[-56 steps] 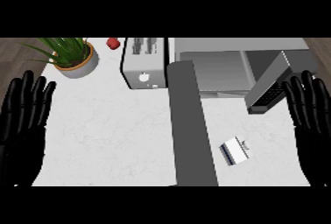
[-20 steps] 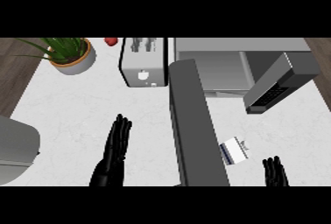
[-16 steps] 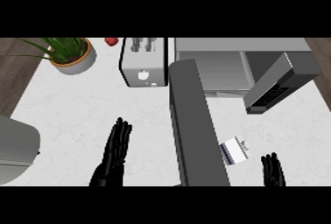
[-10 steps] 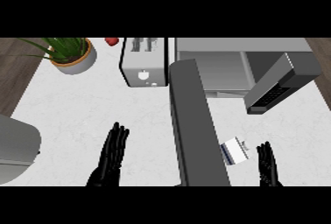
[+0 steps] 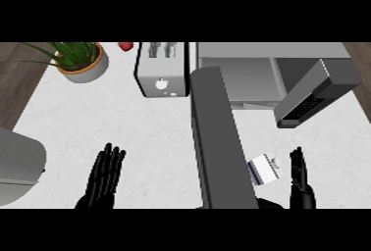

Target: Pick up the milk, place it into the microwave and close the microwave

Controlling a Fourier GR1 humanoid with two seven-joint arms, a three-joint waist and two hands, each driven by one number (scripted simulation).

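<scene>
The milk carton (image 5: 264, 169), white with a dark blue side, lies on the white counter just right of the microwave's open door (image 5: 221, 142). The grey microwave (image 5: 250, 78) stands at the back with its cavity open. My right hand (image 5: 299, 179) is open, its fingers straight and edge-on, right beside the carton's right side; I cannot tell whether it touches. My left hand (image 5: 105, 176) is open and flat over the counter at the lower left, far from the carton.
A silver toaster (image 5: 163, 68) stands left of the microwave, with a potted plant (image 5: 80, 59) and a small red object (image 5: 125, 46) at the back left. A grey rounded object fills the left edge. A dark panel (image 5: 315, 95) juts out at the microwave's right.
Both hands came down from resting at the view's sides. In the last second my right hand has moved up slightly beside the carton; my left hand has shifted to the left.
</scene>
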